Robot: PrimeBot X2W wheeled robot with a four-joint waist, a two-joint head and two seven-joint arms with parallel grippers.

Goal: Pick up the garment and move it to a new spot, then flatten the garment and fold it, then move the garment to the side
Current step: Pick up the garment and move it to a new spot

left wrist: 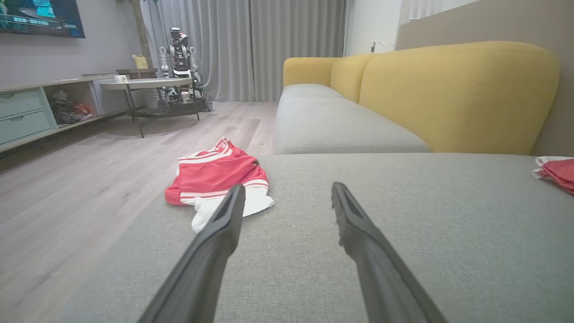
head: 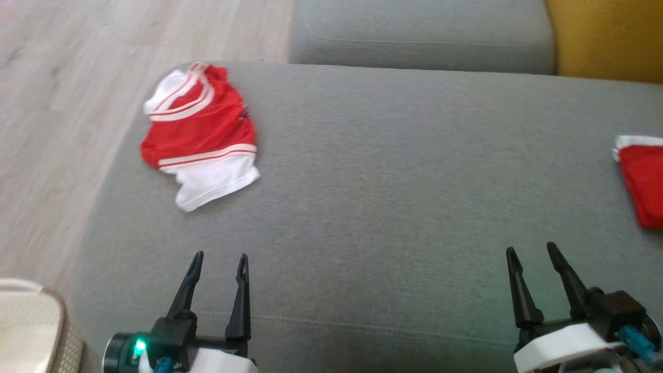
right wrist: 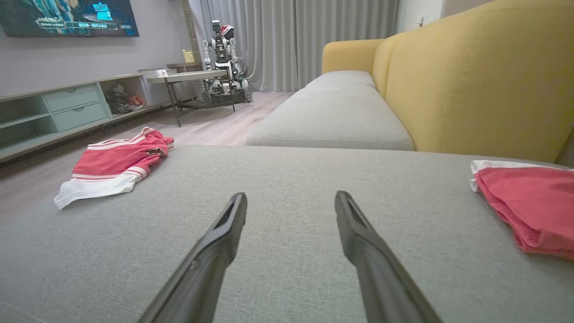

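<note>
While apart from the garment (head: 199, 132), left gripper (head: 220, 255) and right gripper (head: 531, 247) both spread wide, empty

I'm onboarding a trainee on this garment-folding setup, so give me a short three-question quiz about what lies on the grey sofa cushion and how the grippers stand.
1. True or false: the left gripper holds the crumpled red-and-white fabric garment.
2. Where on the grey fabric sofa cushion does that garment lie? A) centre B) far left corner C) right edge
3. Fill in: the right gripper hovers with its jaws ___.
Key: 1 false; 2 B; 3 open.
</note>
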